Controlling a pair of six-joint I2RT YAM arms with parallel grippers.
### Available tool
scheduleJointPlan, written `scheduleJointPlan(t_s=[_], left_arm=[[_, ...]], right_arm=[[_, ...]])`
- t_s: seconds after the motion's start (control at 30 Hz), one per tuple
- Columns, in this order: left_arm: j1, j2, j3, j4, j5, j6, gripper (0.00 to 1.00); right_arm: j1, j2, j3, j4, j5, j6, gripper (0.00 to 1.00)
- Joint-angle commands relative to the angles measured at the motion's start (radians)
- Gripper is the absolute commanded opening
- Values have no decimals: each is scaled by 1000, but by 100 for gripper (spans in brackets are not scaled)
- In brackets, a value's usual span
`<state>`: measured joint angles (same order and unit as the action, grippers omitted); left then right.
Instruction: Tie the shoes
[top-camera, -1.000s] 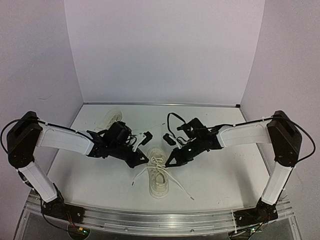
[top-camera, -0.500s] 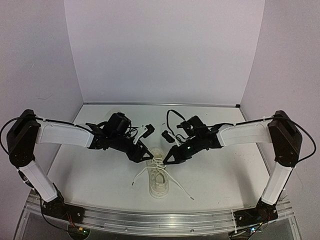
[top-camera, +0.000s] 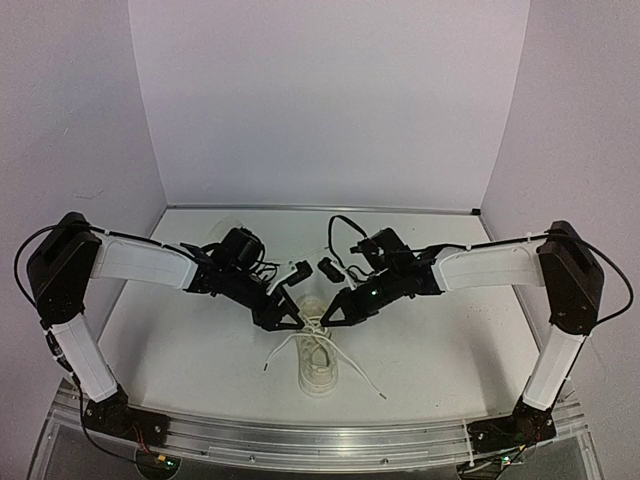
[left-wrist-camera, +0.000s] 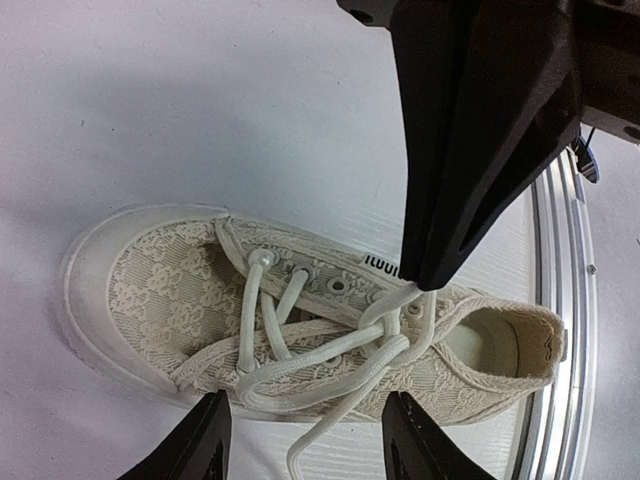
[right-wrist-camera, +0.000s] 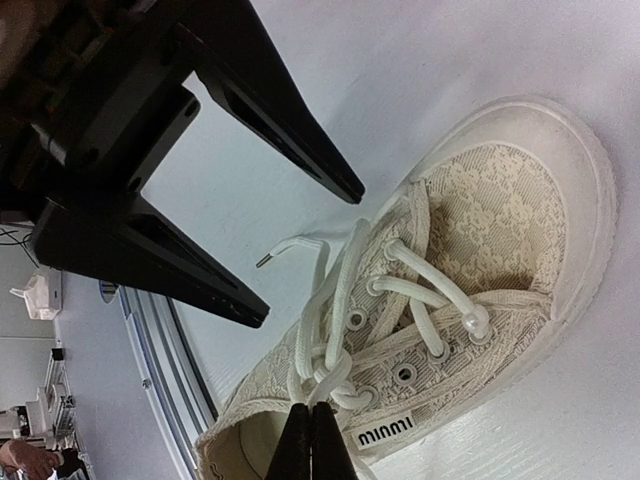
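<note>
One shoe (top-camera: 318, 368): lying sole-down on the desk (top-camera: 190, 350), toe pointing away from the arm bases, lace (right-wrist-camera: 325, 362) crossing loosely over its tongue, ends trailing off both its sides.
Right hand (right-wrist-camera: 310, 442): pinching fully closed on the lace at the crossing just above the shoe's top eyelets.
Left hand (left-wrist-camera: 310, 440): hovering just above the shoe's lacing, standing about half open, gripping nothing.
Step in hand: probably forming the first knot.
Doing it well: keeping the right pinch taut, lowering the left fingers around one free strand only, closing beside the crossing, drawing outward from the shoe without lifting it.
</note>
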<state>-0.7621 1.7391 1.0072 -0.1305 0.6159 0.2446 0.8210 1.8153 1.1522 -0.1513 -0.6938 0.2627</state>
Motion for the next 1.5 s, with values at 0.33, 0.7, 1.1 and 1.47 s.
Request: scheduleJointPlan(t_s=[0.33, 0.7, 1.1, 1.47], left_arm=[[6, 74, 84, 32, 110, 53, 44], [7, -27, -23, 101, 80, -10, 0], [9, -103, -106, 117, -5, -45, 0], [-17, -254, -155, 173, -131, -18, 27]], right_arm=[[10, -28, 24, -1, -15, -16, 0], [9, -50, -13, -2, 60, -8, 0], [-10, -141, -117, 44, 187, 46, 0], [-10, -97, -141, 135, 82, 88, 0]])
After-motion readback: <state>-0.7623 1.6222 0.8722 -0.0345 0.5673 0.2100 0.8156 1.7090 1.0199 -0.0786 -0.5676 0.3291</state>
